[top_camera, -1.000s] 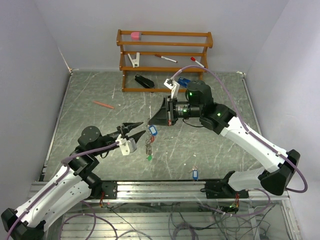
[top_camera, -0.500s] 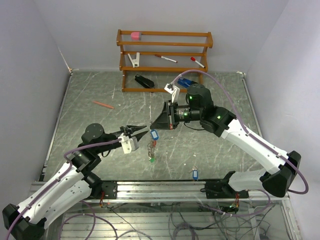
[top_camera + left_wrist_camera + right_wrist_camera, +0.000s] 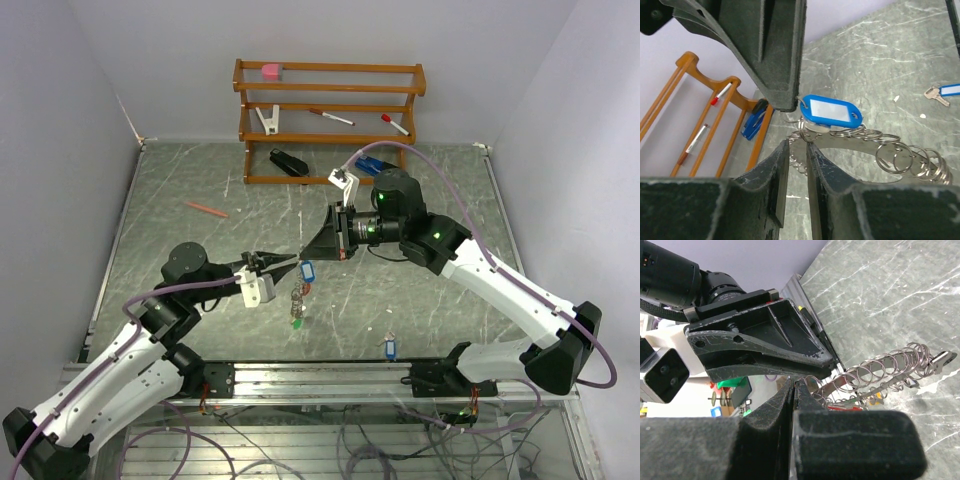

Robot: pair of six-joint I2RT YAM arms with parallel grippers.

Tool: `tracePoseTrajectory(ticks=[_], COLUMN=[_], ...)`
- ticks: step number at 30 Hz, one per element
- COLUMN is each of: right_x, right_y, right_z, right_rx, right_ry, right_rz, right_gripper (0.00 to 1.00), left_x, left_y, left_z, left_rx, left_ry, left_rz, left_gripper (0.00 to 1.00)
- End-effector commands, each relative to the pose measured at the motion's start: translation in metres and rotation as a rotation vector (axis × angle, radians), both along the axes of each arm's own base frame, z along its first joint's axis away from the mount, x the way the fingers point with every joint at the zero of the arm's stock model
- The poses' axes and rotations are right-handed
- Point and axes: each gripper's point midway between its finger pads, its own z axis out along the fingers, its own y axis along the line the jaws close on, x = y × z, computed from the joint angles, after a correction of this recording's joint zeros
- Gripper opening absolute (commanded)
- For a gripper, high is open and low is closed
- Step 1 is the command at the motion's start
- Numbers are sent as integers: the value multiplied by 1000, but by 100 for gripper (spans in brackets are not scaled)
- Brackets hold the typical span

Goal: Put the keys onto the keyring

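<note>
Right gripper (image 3: 303, 247) is clamped tight on the thin metal keyring (image 3: 875, 145), a string of silvery loops with an oblong blue plastic tag (image 3: 832, 111). The keyring hangs from the gripper's tip over the scuffed grey-green table (image 3: 200, 260). Left gripper (image 3: 291, 263) has its fingers a narrow slit apart, with the tips right at the ring beside the tag. Whether they touch it I can't tell. One small silvery key with a blue tag (image 3: 390, 348) lies alone near the front edge, well apart from the ring. To my eye that key is not yet threaded on, so the job looks unfinished.
</note>
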Motion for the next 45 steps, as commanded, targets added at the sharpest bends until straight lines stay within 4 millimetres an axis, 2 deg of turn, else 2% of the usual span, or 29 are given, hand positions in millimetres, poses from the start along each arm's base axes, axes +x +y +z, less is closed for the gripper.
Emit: tracePoseTrajectory(ticks=[1,8,17,27,35,42,45], right_x=[-1,-1,-1,-2,-2,-2,-2], right_y=[-1,-1,0,1,0,0,1], right_z=[22,21,23,24,22,19,18], right_rx=[64,63,69,73,69,66,68], right_ry=[-52,-53,-52,-51,-52,-48,-47], right_rz=[8,10,13,22,14,15,18], right_gripper=[0,0,0,0,0,0,0], left_x=[-11,-8,-7,-2,-10,-6,-6], left_y=[-2,4,1,0,-4,-3,-3], left_z=[6,0,3,7,9,15,16], left_rx=[9,54,38,23,13,-6,-4], left_ry=[14,11,8,-6,30,38,39], left_rz=[-59,-24,-33,-21,-61,-38,-36], left_gripper=[30,30,34,32,31,39,40])
